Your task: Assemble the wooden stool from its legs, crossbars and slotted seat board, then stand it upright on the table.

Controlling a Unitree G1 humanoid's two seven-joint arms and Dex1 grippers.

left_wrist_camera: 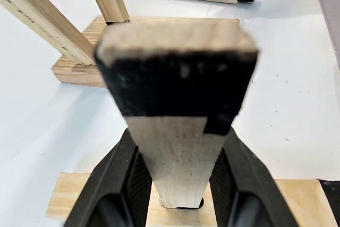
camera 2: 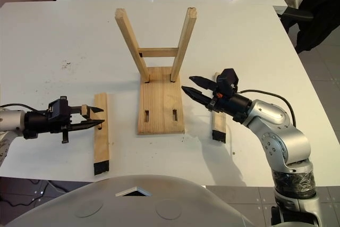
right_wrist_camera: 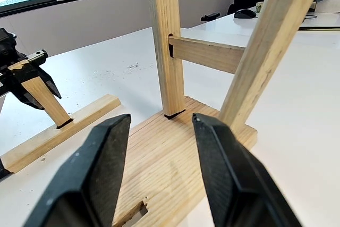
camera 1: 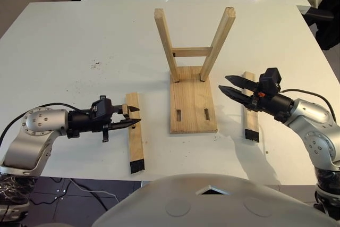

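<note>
Crossbar: a short crossbar (right_wrist_camera: pixel 45 97) is stood in the mortise of a loose leg (camera 1: pixel 135 142), left of centre toward the worktop's near edge.
Left pincer (camera 1: pixel 133 116): clenched on that crossbar.
Risk: the unpinned leg could be levered up or dragged if the crossbar is pressed aslant, and the tenon may jam.
Axis: the crossbar rises from the leg, leaning. The leg runs near edge to far edge, black end nearest.
Seat board (camera 1: pixel 192 99): laid flat at centre, long axis near-to-far; the near slots (camera 1: pixel 179 114) are unfilled.
Right pincer (camera 1: pixel 224 82): released, held just beside the board's right edge.
</note>
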